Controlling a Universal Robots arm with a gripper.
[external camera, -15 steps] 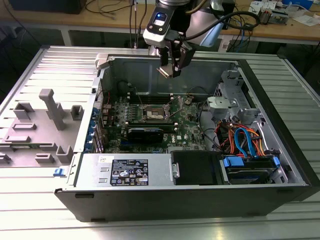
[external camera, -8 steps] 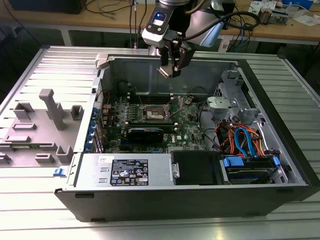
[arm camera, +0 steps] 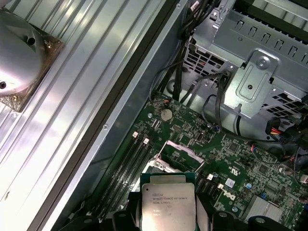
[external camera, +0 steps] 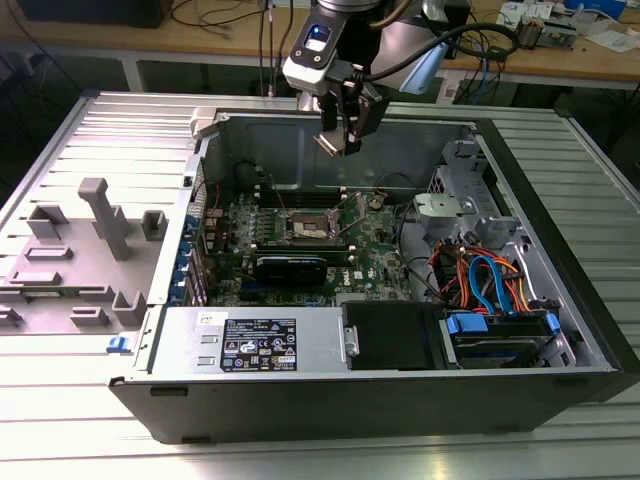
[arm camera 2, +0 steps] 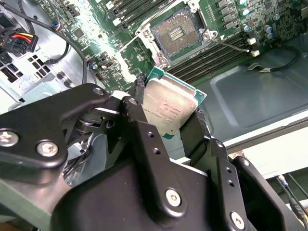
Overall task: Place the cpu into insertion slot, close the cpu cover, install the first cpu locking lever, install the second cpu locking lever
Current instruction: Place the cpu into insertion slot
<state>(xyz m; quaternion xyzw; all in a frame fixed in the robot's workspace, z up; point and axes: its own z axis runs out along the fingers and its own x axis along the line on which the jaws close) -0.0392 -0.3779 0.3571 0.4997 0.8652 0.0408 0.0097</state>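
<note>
My gripper [external camera: 342,138] hangs above the open computer case, shut on the cpu [arm camera 2: 169,107], a flat square chip with a silvery top on a green edge. Black fingers [arm camera 2: 139,91] press on two opposite sides of it. In the first wrist view the cpu [arm camera: 167,202] sits just in front of the insertion slot [arm camera: 175,159]. The insertion slot [arm camera 2: 177,32] is a dark square recess with a silver rim on the green motherboard [external camera: 375,255], and nothing lies in it. A silver frame, the cpu cover [arm camera: 180,150], shows at the slot; whether it is raised I cannot tell.
Long black memory slots [arm camera: 130,166] run beside the socket, and a coin battery [arm camera: 166,114] lies nearby. A metal drive cage [arm camera: 255,72] and coloured cables [external camera: 480,275] fill the exterior view's right of the case. A power supply [external camera: 260,345] lies along the front. Grey fixtures [external camera: 95,235] stand outside.
</note>
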